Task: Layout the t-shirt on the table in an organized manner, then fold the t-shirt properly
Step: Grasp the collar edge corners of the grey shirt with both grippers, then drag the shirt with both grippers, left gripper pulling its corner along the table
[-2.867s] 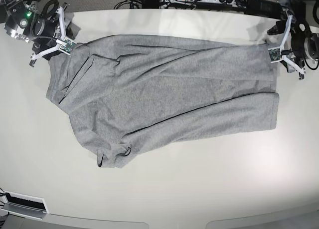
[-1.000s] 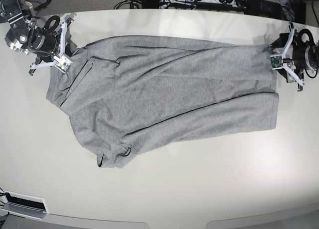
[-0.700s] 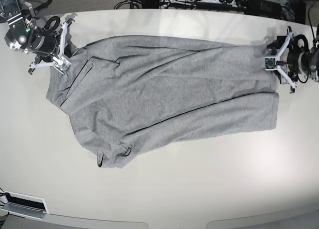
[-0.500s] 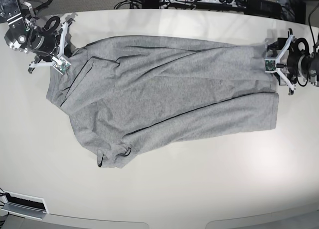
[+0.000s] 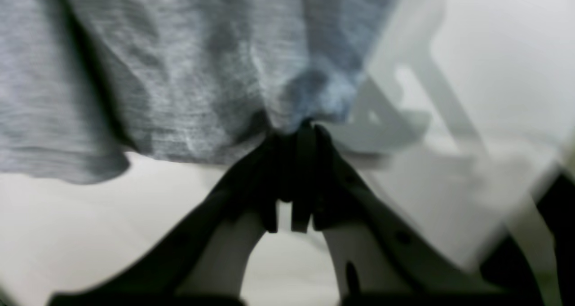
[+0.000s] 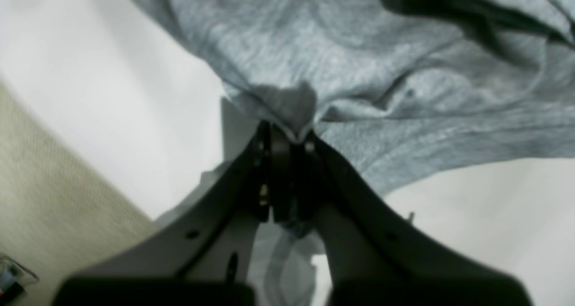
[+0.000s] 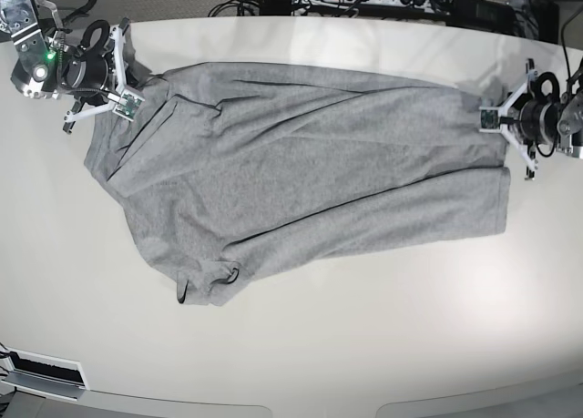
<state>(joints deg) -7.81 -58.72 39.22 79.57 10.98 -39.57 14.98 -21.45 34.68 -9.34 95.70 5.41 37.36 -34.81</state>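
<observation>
- Left gripper (image 5: 298, 130) pinched shut on t-shirt (image 7: 301, 172) edge, right of base frame.
- Right gripper (image 6: 287, 133) clamped on shirt corner, upper left.
- Shirt lies crumpled, skewed across table (image 7: 364, 345) centre.
- I judge layout step; next I'd pull both grips apart, evenly.

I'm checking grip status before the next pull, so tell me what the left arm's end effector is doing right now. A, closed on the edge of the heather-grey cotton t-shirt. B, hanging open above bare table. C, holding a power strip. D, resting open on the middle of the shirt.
A: in the left wrist view the black left end effector has its jaws together, pinching the bunched edge of the heather-grey cotton t-shirt.
</observation>
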